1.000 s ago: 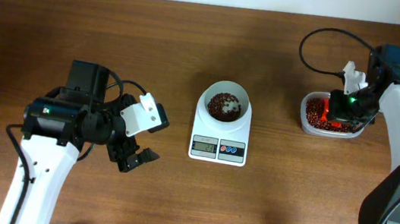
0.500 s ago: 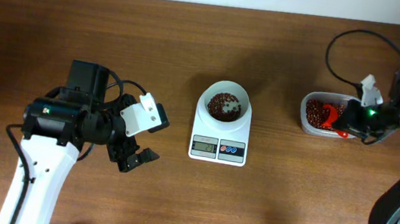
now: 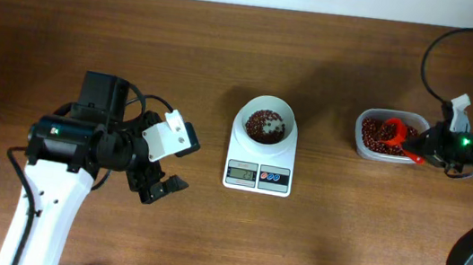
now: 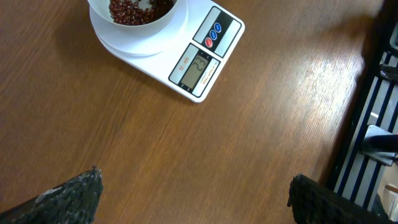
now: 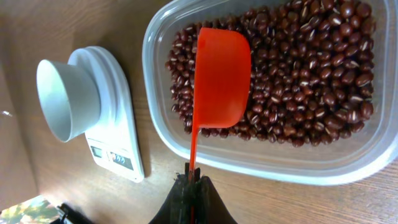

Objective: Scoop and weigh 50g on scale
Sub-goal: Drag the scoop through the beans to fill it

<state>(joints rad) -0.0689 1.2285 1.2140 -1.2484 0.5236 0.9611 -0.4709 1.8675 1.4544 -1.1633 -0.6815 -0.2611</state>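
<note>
Overhead: I am seeing the scale (image 3: 260, 158) at table centre, beans in its bowl; the right gripper (image 3: 426, 156) is clamping the red scoop (image 3: 392, 131) over the tub (image 3: 368, 151), far right; a pale wall is bordering the far edge.
Left wrist: the left gripper (image 4: 196, 193) is hanging wide open, empty.
Right wrist: I am judging the scale light, rigid and prone to sliding on the wooden table (image 5: 74, 205); I am advising a hold on its base edges.
</note>
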